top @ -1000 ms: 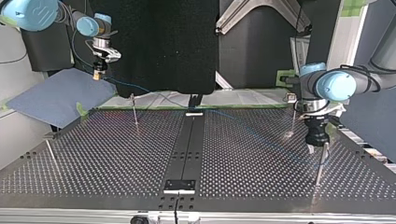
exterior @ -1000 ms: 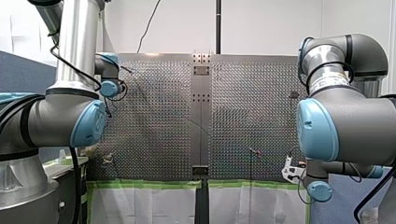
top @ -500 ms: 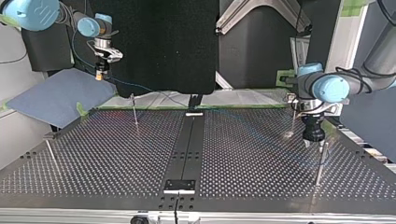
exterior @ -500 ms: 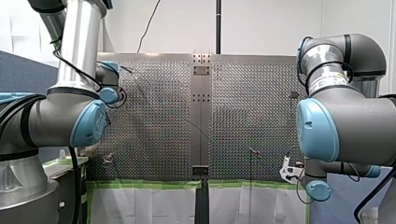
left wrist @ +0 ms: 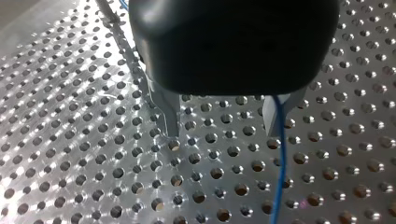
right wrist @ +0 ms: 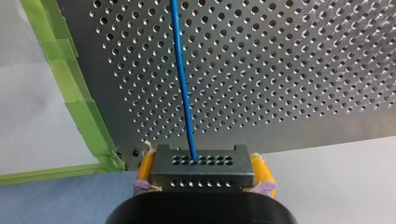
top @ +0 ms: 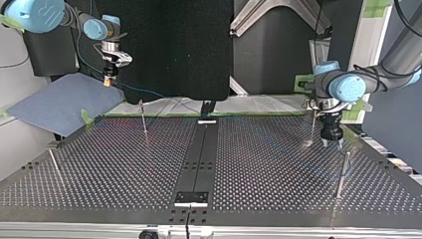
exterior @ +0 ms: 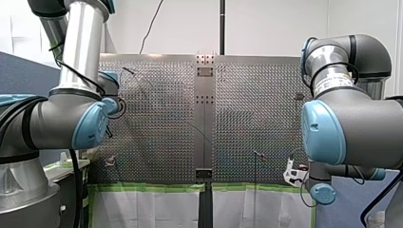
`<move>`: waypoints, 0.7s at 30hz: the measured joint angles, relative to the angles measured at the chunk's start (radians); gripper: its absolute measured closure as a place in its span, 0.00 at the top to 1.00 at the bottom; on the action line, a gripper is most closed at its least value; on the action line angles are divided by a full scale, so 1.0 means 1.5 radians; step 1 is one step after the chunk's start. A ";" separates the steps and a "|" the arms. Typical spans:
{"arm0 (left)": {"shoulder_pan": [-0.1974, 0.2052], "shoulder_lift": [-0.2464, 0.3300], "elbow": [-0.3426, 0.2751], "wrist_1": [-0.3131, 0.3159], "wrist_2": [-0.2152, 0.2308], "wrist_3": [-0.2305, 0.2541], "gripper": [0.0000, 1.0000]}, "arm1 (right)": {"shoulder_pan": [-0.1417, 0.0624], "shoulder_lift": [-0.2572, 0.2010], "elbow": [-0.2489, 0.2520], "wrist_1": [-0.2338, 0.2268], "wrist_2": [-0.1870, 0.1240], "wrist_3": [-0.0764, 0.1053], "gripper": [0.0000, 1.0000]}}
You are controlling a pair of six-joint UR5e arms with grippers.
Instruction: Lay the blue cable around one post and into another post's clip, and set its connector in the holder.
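Metal perforated bench (top: 249,169) fills most of each view, with a blue mat (top: 59,102) off its edge at 9 o'clock in the top view. My right tool (top: 106,81) hangs above that mat at 10 o'clock, its yellow pads pinching the dark connector (right wrist: 201,173) by its sides, so the connector is in the air and in no holder. A black plate (top: 191,197) at 6 o'clock of the top view may be the holder, cannot tell; no connector is on it. My left tool (left wrist: 222,133) is low over the bench at 3 o'clock of the top view, metal fingers (left wrist: 168,109) spread, gripping nothing. A tall post (top: 341,172) stands near it at 4 o'clock and a second post (top: 312,128) just beside it. The blue cable (right wrist: 183,79) leaves the connector, crosses the bench and passes right by one left finger; touching or not, cannot tell. I see it round the tall post but in no clip. Judged step: early routing. The next move likely needs the left tool to close on or steer the cable toward another post while the right keeps slack. The thin cable could slip out.
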 joint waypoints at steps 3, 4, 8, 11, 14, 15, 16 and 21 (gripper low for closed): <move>-0.002 0.000 -0.012 0.011 0.001 -0.011 0.91 | 0.000 0.000 0.000 0.002 0.000 0.000 0.00; -0.003 0.000 -0.015 0.013 0.001 -0.013 0.91 | 0.001 0.000 0.000 0.002 0.000 0.000 0.00; -0.006 -0.001 -0.022 0.014 0.003 -0.018 0.91 | 0.002 0.000 0.000 0.004 -0.001 0.000 0.00; -0.007 -0.001 -0.027 0.016 0.003 -0.021 0.91 | 0.003 0.000 0.000 0.004 -0.001 0.000 0.00; -0.008 -0.002 -0.033 0.021 0.002 -0.023 0.91 | 0.004 0.000 0.000 0.005 -0.001 0.000 0.00; -0.008 -0.003 -0.035 0.023 0.002 -0.023 0.91 | 0.004 0.000 0.000 0.005 -0.001 0.000 0.00; -0.009 -0.005 -0.036 0.024 0.003 -0.023 0.91 | 0.005 0.000 0.000 0.005 -0.001 0.000 0.00; -0.013 -0.032 -0.038 0.025 0.020 -0.023 0.91 | 0.007 0.000 0.000 0.008 -0.001 0.000 0.00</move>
